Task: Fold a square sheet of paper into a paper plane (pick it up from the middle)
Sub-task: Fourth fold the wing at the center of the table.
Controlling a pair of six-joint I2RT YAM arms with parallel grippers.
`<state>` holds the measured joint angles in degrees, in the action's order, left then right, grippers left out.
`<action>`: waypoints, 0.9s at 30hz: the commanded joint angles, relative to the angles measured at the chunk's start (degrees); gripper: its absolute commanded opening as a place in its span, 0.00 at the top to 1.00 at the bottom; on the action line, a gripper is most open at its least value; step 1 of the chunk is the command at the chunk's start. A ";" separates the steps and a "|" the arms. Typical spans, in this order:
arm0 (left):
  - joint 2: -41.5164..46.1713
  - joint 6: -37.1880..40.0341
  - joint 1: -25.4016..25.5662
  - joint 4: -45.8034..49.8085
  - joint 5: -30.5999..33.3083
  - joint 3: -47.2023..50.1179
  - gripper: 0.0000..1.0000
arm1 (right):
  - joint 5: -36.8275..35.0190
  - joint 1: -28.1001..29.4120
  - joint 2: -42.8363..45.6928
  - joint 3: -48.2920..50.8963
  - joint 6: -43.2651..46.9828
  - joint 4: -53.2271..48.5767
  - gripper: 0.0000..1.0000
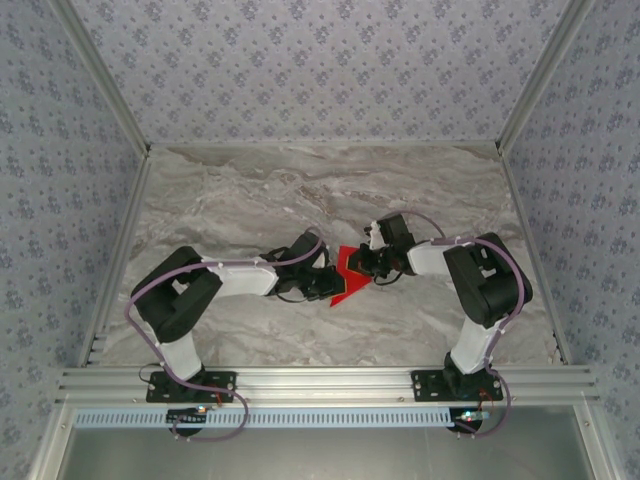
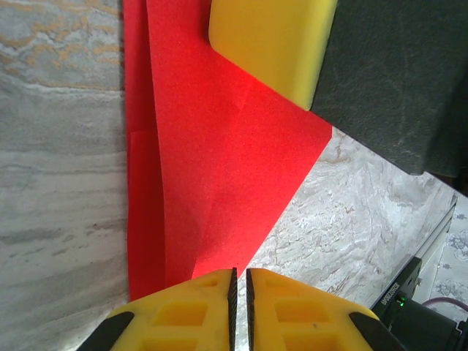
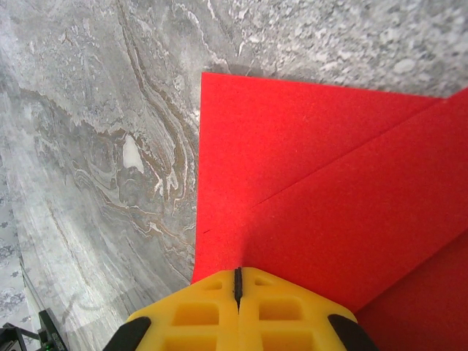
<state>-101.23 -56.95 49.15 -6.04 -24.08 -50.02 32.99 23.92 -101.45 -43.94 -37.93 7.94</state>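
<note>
The square sheet of paper (image 1: 346,280) lies folded on the marble table between my two grippers, bright red with layered flaps and a pointed corner. In the left wrist view the paper (image 2: 219,161) spreads flat, its lower point running under my left gripper (image 2: 239,276), whose jaws stand a hairline apart with nothing seen between them. A yellow finger (image 2: 270,44) of the right gripper rests on the paper's far end. In the right wrist view the right gripper (image 3: 238,274) is shut, tips down over a diagonal crease of the paper (image 3: 329,190). From above, the left gripper (image 1: 328,286) and right gripper (image 1: 368,266) nearly meet.
The marble table (image 1: 300,190) stretches bare behind the arms. Patterned walls with metal posts (image 1: 100,80) close in the left, right and back. An aluminium rail (image 1: 320,380) carrying both arm bases runs along the near edge.
</note>
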 commanded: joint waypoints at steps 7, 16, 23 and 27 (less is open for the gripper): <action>-1.69 -1.58 0.62 0.28 -0.88 1.45 0.85 | -0.39 0.33 -1.31 1.16 0.85 -4.50 0.94; -2.57 -2.64 0.87 0.14 -0.72 2.30 0.86 | -0.78 0.50 -1.74 1.23 0.85 -4.78 0.94; -0.37 -3.24 0.95 -0.11 -0.97 2.47 0.86 | -0.96 0.50 -1.81 1.14 0.95 -4.97 0.94; 1.88 -3.48 1.38 0.52 -0.82 3.17 0.85 | -0.94 0.45 -1.90 1.14 0.94 -5.05 0.94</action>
<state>-101.84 -59.66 49.45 -6.70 -24.05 -48.07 33.04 23.94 -101.51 -43.94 -37.93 7.81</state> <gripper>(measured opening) 0.147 0.066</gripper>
